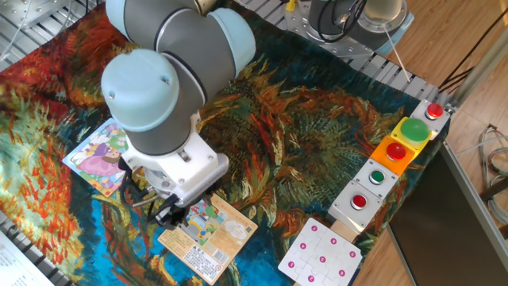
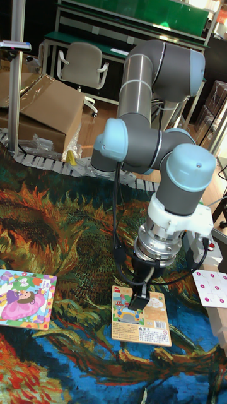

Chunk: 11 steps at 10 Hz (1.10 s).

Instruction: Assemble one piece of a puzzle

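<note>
The puzzle (image 1: 94, 155) (image 2: 25, 298), a small square cartoon picture with a figure in a pink-purple dress, lies flat on the patterned cloth at the left. My arm covers its right corner in the fixed view. My gripper (image 1: 169, 215) (image 2: 139, 302) points down, well to the right of the puzzle, over the near-left edge of a tan-orange card (image 1: 208, 235) (image 2: 140, 317). Its dark fingers come together at the tips and look shut. I cannot make out any piece between them. No loose puzzle piece shows.
A white card with pink dots (image 1: 320, 256) (image 2: 214, 287) lies at the cloth's right edge. A box of coloured push buttons (image 1: 393, 159) runs along the right side of the table. A cardboard box (image 2: 41, 113) stands behind the table.
</note>
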Available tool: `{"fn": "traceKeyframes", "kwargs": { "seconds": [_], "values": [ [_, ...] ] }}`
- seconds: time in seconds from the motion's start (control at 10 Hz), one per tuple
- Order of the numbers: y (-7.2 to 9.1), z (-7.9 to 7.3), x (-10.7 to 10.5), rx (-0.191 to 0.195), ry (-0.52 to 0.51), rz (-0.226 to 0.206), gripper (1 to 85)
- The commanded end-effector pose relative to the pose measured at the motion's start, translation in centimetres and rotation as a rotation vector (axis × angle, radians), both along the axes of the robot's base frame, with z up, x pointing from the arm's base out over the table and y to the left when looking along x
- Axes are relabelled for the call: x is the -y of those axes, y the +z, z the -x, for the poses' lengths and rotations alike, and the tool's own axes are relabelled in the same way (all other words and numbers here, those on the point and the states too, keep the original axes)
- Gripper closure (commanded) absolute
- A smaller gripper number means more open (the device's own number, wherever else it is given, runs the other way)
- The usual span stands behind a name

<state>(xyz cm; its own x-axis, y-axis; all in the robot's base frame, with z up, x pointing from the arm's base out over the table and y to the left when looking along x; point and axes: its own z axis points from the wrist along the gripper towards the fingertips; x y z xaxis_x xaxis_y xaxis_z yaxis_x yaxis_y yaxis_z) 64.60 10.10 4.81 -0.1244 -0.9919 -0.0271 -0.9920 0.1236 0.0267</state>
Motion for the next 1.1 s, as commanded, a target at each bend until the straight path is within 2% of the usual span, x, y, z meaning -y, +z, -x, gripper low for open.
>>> {"fn": "traceKeyframes", "kwargs": {
  "seconds": [0.0, 0.3, 0.7, 1.0],
  "values": [
    [-1.5, 0.2, -0.5, -0.003, 0.017, -0.014, 30.3],
    [-2.3, 1.9, -0.7, -0.006, 0.023, -0.025, 30.3],
    [-2.1, 1.7, -1.0, 0.0, 0.024, -0.038, 30.7],
    [-2.5, 1.3, -0.1, 0.025, 0.029, -0.02, 30.7]
  ]
}}
